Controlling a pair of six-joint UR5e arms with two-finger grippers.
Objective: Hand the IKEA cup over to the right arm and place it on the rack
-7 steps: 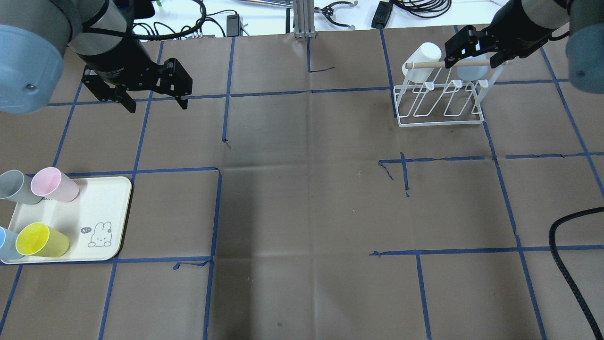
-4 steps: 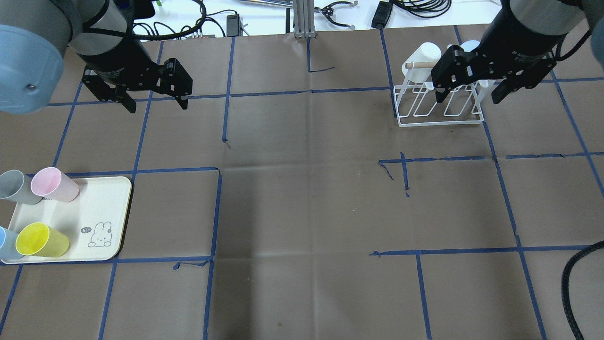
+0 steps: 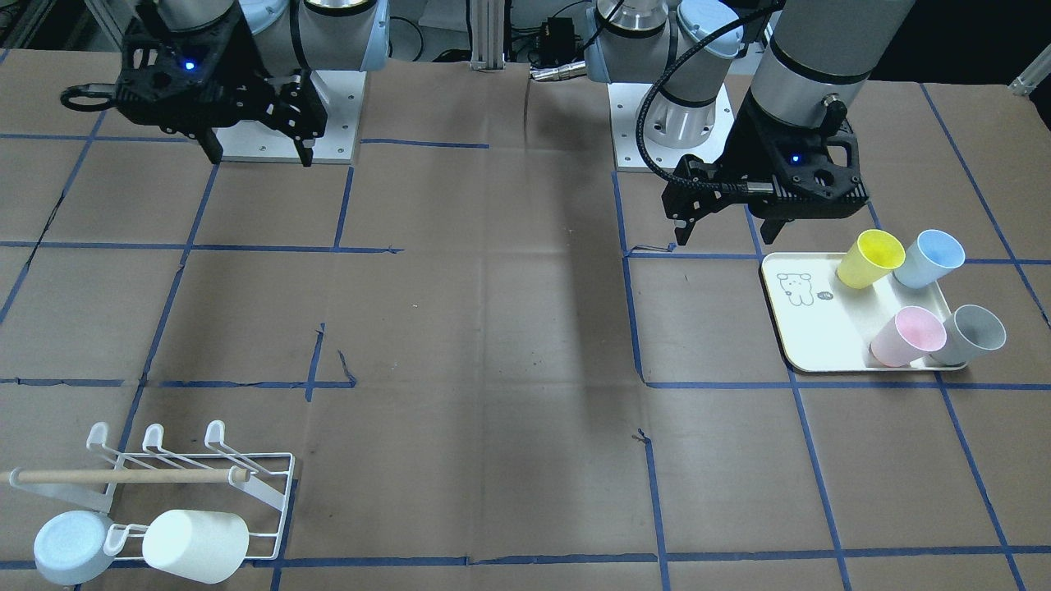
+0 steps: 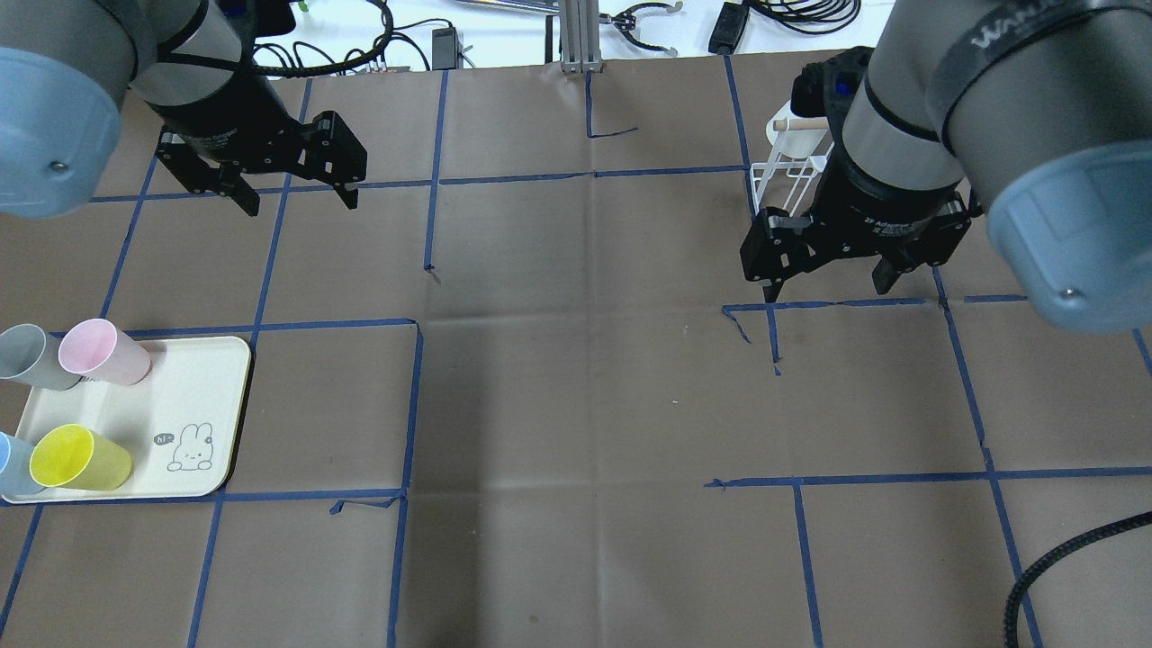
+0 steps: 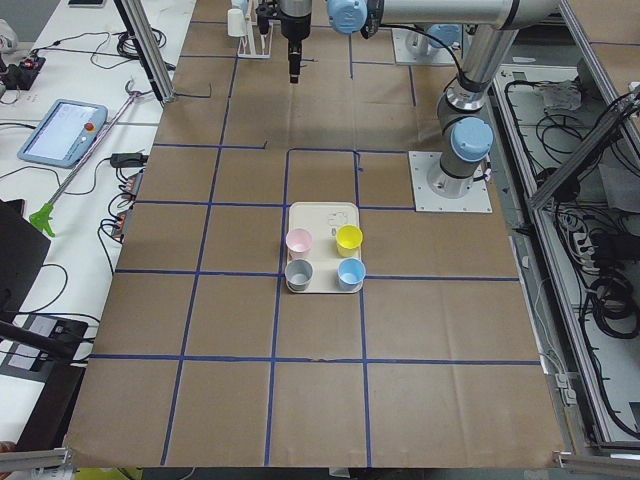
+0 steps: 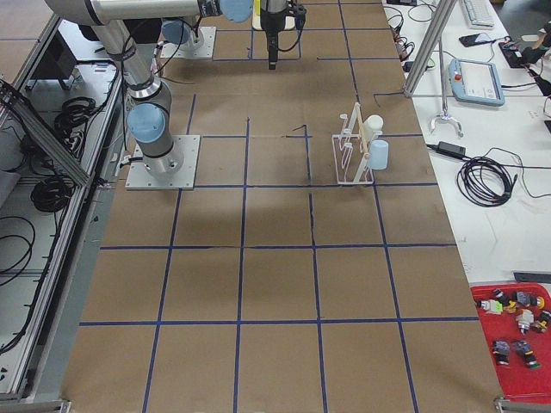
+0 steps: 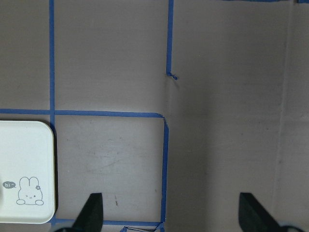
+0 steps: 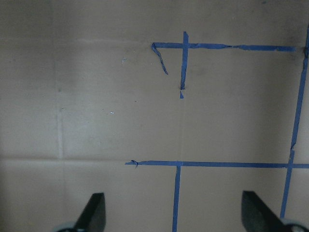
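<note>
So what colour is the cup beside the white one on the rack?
Pale blue. The cup shows best in the front-facing view.

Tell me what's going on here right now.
Neither arm is holding anything. The right gripper hangs open over the table near the rack, which carries a white cup and a pale blue cup. The left gripper is open too, near the tray with its yellow cup, blue cup, pink cup and grey cup.

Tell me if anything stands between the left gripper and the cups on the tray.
Nothing visible does. The left gripper hangs open over bare brown paper beside the tray; the pink cup, yellow cup, grey cup and blue cup stand upright on it, with only tray surface and paper between.
</note>
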